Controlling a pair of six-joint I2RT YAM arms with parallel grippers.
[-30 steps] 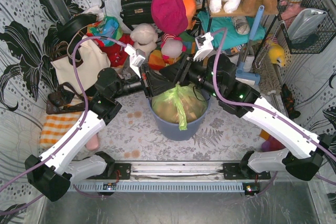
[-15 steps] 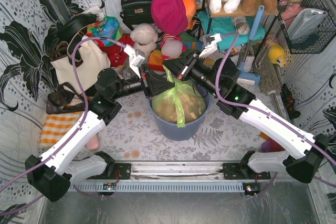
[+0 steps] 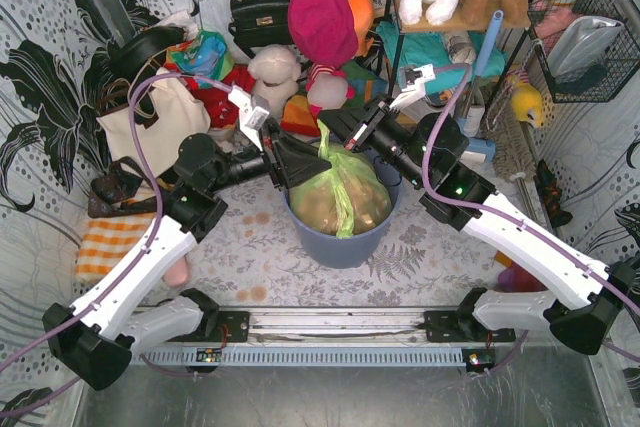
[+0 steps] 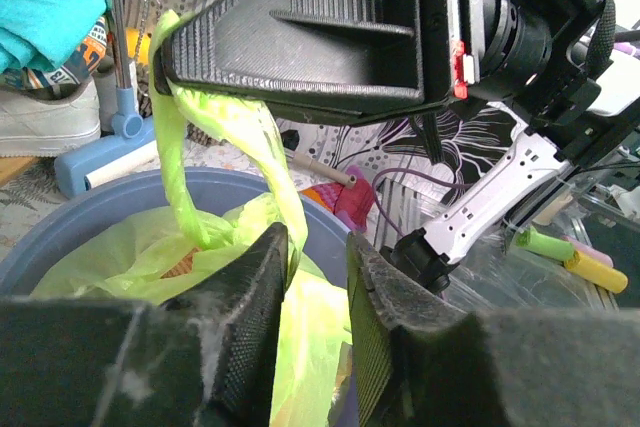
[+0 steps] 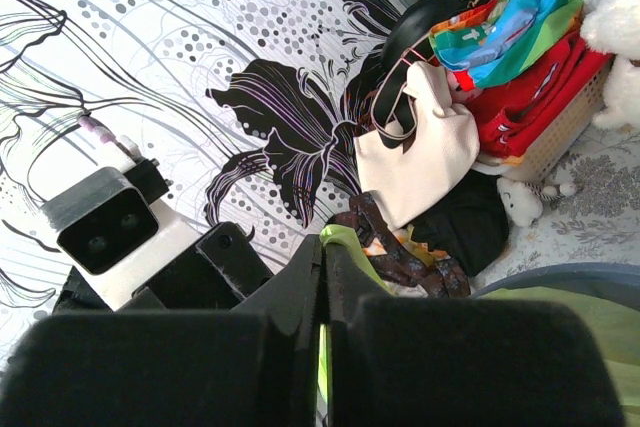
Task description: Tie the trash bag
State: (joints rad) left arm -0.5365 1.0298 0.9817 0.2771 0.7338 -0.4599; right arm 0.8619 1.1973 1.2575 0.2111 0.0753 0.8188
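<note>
The lime-green trash bag [image 3: 350, 195], with brown paper showing through, sits in the round blue-grey bin [image 3: 335, 245]. My right gripper [image 3: 326, 124] is shut on one handle strip [image 4: 182, 162] and holds it taut above the bag's far rim. In the right wrist view [image 5: 325, 244] a green sliver [image 5: 340, 240] shows between its shut jaws. My left gripper [image 3: 310, 160] is at the bag's far left rim. In the left wrist view [image 4: 315, 239] its jaws stand slightly apart, with the strip running down between them onto the bag [image 4: 120, 267].
Soft toys [image 3: 275, 72], a cream handbag [image 3: 165, 122], a black bag [image 3: 258, 15] and red cloth crowd the far side. A blue-handled tool [image 3: 478, 67] and wire basket [image 3: 585, 42] stand at the right. An orange striped cloth [image 3: 110, 242] lies left.
My right gripper rose and shifted slightly toward the far side, pulling the handle strip up taut. My left gripper shifted slightly up and left at the bag's rim.
</note>
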